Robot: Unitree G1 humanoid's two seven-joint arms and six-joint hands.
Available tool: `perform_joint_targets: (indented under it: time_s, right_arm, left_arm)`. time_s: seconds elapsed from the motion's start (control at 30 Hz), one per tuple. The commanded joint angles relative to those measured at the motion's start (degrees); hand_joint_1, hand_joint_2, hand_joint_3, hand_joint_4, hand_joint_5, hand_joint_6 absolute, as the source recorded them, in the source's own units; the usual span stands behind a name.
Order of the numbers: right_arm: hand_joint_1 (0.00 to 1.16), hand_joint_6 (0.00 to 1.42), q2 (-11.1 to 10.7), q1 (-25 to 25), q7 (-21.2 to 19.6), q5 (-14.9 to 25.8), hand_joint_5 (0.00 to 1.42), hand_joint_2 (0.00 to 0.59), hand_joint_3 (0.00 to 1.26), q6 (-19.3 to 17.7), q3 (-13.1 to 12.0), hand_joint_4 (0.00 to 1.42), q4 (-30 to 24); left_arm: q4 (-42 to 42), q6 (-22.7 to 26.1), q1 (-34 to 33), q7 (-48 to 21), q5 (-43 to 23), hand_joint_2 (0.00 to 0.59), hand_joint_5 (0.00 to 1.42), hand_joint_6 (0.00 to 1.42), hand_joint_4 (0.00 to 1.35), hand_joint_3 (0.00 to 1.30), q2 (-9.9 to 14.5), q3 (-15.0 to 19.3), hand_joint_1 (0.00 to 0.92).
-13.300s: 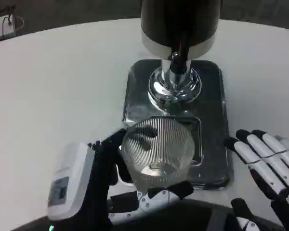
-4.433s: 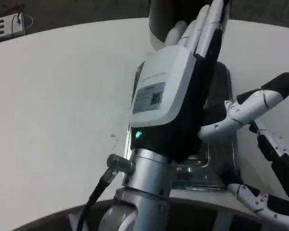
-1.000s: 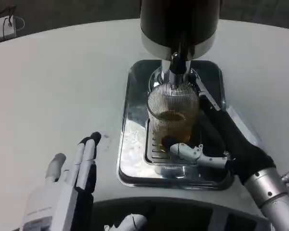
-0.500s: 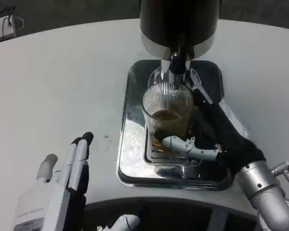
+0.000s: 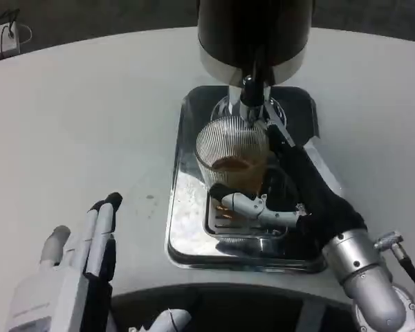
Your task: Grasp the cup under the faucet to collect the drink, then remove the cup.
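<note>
- Right now the right hand (image 5: 283, 200) has its fingers still open round the cup (image 5: 232, 155), one white finger lying across the near side low down, the dark palm against the cup's right flank.
- The cup sits over the far half of the tray (image 5: 187, 235), just in front of the faucet (image 5: 250, 93) and partly under it, with brown drink in the bottom part.
- Spilling looks the likeliest trouble: the ribbed glass is open-topped and holds liquid, so any tilt of the wrist while drawing it away could slop drink onto the tray or the tabletop.
- The rim stands close to the faucet spout; lifting before pulling back toward the near edge could knock glass against metal and jolt the hold.
- Ribbed, possibly wet glass may slide in the fingers. I cannot tell how firm the hold will be, since the far fingers are hidden behind the cup.
- A late drip from the faucet would land on the tray once the cup is gone; harmless, I think, but messy.
- The left hand (image 5: 83, 256) hangs above the near left edge of the tabletop, fingers straight and together, holding nothing; well apart from the cup, it should not get in the way unless it swings right.
</note>
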Motion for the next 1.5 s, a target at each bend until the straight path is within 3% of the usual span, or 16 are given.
perform_joint_targets:
  time_s: [0.03,0.4,0.6,0.73,0.8,0.97,1.2,1.43,1.5]
  right_arm:
    - [0.75,0.29,0.9,-1.2,-0.5,-0.2,0.2,0.165,0.06,1.3,0.7,0.17,2.3]
    - [0.76,0.34,2.2,-2.7,-1.6,0.5,0.3,0.148,0.21,2.0,0.8,0.29,3.8]
    - [0.8,0.48,3.2,-3.1,-1.7,0.9,0.37,0.146,0.28,2.2,0.9,0.35,4.4]
    - [0.87,0.91,4.0,-2.8,-2.8,1.4,0.57,0.152,0.38,2.3,0.4,0.48,4.5]
    - [0.98,1.09,4.4,-2.6,-3.8,1.6,0.69,0.162,0.48,2.2,0.0,0.58,4.3]
    - [1.1,1.37,4.8,-2.0,-5.8,2.1,0.94,0.192,0.64,1.7,-1.0,0.77,2.6]
    - [1.15,1.42,5.8,-0.7,-6.5,3.0,1.12,0.198,0.76,1.7,-2.0,0.93,0.8]
    - [1.16,1.42,6.3,1.4,-5.7,4.1,1.21,0.094,0.85,2.0,-2.7,1.03,-3.7]
    - [1.16,1.42,6.6,2.5,-5.3,4.3,1.21,0.091,0.85,2.4,-2.3,1.03,-5.4]
  left_arm:
    - [-0.3,0.6,0.8,-0.5,0.3,0.134,0.15,0.0,0.0,0.0,-0.4,0.4,0.0]
    - [-0.3,1.3,0.8,-0.9,0.2,0.129,0.15,0.0,0.0,0.0,-0.9,1.0,0.0]
    - [-0.4,1.7,0.6,-1.1,0.2,0.127,0.15,0.0,0.0,0.0,-0.9,1.3,0.0]
    - [-0.6,2.1,0.5,-1.3,0.2,0.126,0.15,0.0,0.0,0.0,-0.9,1.4,0.0]
    - [-0.8,2.3,0.4,-1.6,0.3,0.126,0.15,0.0,0.0,0.0,-0.8,1.5,0.0]
    - [-1.0,2.6,-0.1,-2.0,0.3,0.125,0.15,0.0,0.0,0.0,-0.9,1.6,0.0]
    - [-0.7,2.9,-0.8,-2.0,0.4,0.124,0.15,0.0,0.0,0.0,-1.0,1.3,0.0]
    - [0.2,2.8,-1.2,-1.7,0.5,0.123,0.15,0.0,0.0,0.0,-1.3,0.6,0.0]
    - [0.6,2.8,-1.7,-1.6,0.6,0.123,0.15,0.0,0.0,0.0,-1.4,0.3,0.0]
